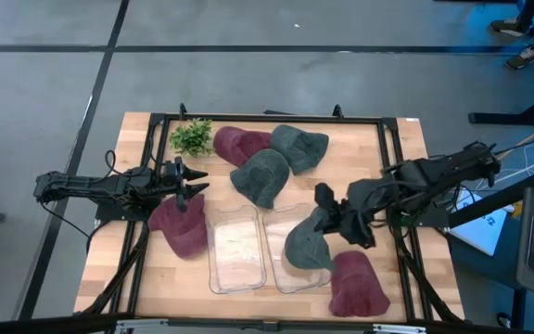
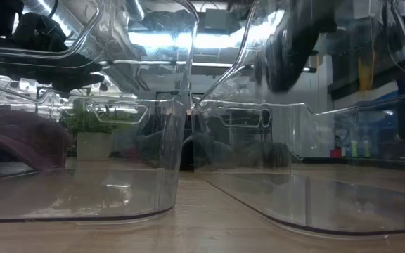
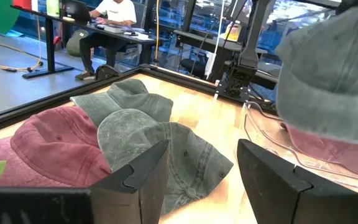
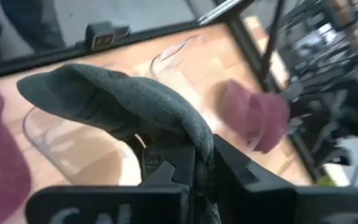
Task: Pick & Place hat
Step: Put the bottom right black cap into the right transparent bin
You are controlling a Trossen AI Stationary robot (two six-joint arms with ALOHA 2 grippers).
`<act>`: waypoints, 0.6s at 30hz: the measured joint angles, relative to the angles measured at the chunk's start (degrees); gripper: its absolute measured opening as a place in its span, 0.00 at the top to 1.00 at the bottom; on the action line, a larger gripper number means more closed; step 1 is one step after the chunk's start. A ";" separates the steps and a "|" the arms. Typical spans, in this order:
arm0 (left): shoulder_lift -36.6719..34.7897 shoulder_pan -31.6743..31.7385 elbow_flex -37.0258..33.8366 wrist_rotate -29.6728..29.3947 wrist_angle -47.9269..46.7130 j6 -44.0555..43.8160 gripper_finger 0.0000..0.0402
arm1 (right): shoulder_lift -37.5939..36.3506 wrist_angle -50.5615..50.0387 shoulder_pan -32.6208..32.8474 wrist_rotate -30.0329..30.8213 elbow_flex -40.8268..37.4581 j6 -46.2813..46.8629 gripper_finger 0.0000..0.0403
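Note:
My right gripper (image 1: 330,219) is shut on a grey hat (image 1: 306,245) above the right clear tray (image 1: 281,278). In the right wrist view the grey hat (image 4: 117,99) spreads out ahead of the fingers, and in the low view it shows as a dark shape (image 2: 290,49) high over the tray. My left gripper (image 1: 193,186) is open at the far edge of a maroon hat (image 1: 179,230) that lies flat on the table left of the trays. Between its fingers (image 3: 201,180) the left wrist view shows only hats farther off. My right gripper pinches a fold at the grey hat's edge (image 4: 199,149) between its two fingers, coming slanting down from the table's right side. The hat hangs from the fingers toward the left, lifted clear above the right tray.
Two clear trays sit side by side at the table's middle, the left one (image 1: 236,249) beside the maroon hat. A maroon hat (image 1: 239,144) and two grey hats (image 1: 300,147) (image 1: 261,176) lie at the far side, next to a small plant (image 1: 191,137). Another maroon hat (image 1: 360,284) lies near right.

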 joint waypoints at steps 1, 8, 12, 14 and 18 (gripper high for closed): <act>0.00 0.00 0.00 0.01 0.00 0.00 0.54 | 0.43 0.03 -0.02 -0.79 -0.43 -0.08 0.92; -0.01 0.00 0.02 0.00 0.00 0.00 0.54 | 3.30 2.14 -0.04 -7.55 -2.67 -6.69 0.92; 0.00 0.02 0.01 0.00 0.00 0.00 0.54 | 3.51 4.92 -0.35 -7.49 -4.99 -10.26 0.92; 0.00 0.01 0.02 0.00 0.00 0.00 0.54 | 3.58 6.00 -0.70 -7.47 -6.21 -10.34 0.92; 0.00 0.00 0.00 0.00 0.00 0.00 0.54 | 3.64 9.88 -1.04 -6.14 -9.61 -11.43 0.91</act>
